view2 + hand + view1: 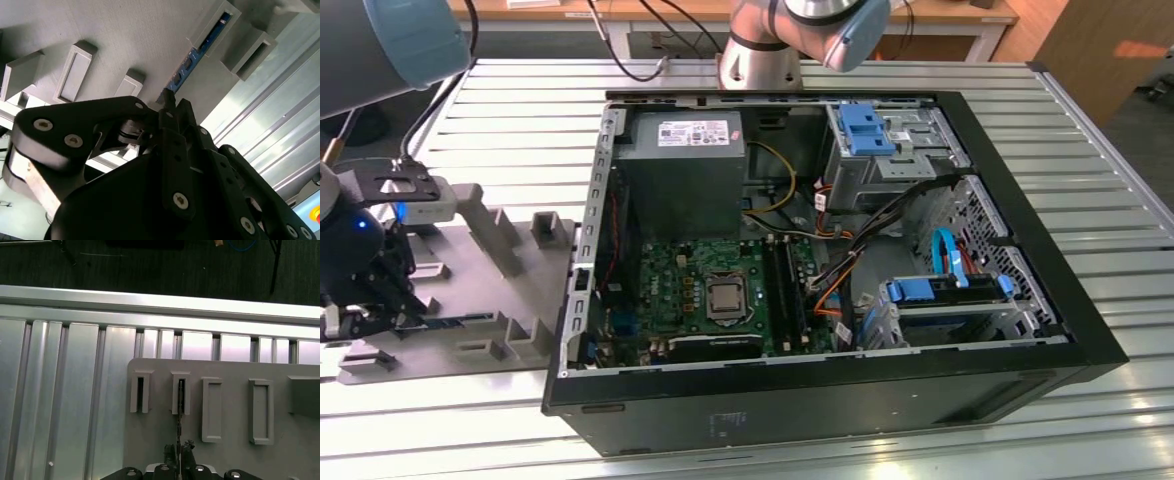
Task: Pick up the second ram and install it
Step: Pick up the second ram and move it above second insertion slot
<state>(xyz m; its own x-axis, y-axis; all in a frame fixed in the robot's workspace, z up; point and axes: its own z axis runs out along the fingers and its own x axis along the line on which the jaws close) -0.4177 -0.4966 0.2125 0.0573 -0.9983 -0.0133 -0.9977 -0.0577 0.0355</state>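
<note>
Grey plastic tray (pixel 520 300) at the exterior view's left, and that's where the action is. The hand (pixel 363 315) is down over it, sitting at about nine o'clock from the open computer case (pixel 787 410).

Look at the second wrist view. The second ram (pixel 197 52), a thin blue-black stick, stands on its edge in the tray, and the black fingertips (pixel 186 114) are drawn in tight on either face of its near end. That reads to me as a closed pinch on the stick, with the stick seated in the tray and not yet lifted. Its far end sits in a slotted upright block (pixel 181 392).

Now the line that matters. Take the hand's reach as twelve o'clock, and the stick's long axis runs dead straight from six to twelve. It starts right between the fingertips and runs parallel to the grooves of the counter (pixel 75 405). So there's no sideways offset; hand and stick are in line.

In the exterior view the green motherboard (pixel 687 285) and its long dark memory slots (pixel 781 290) lie toward three o'clock from the hand, well apart from it, inside the case.
</note>
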